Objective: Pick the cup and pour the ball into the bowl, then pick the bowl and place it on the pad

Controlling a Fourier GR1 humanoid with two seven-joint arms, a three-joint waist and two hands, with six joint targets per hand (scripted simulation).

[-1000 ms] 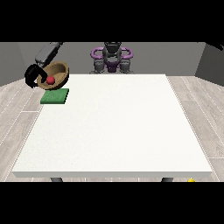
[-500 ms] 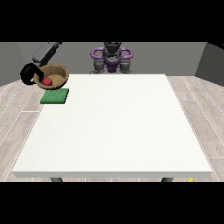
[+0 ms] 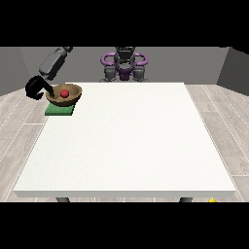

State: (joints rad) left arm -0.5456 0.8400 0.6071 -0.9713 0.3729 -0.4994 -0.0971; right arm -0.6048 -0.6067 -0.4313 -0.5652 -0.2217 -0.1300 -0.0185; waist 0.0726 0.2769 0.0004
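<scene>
My hand at view's left [image 3: 38,88], fingers curled on left rim of wooden bowl [image 3: 64,96], holds bowl w/ red ball [image 3: 64,93] inside, on or just over green pad [image 3: 60,111] at far-left corner of white table [image 3: 126,146]; other hand not visible.

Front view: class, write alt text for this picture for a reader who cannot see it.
A robot hand at the view's left holds a wooden bowl with a red ball inside, over a green pad at the far left corner of a large white table. The robot's body stands behind the table.
</scene>
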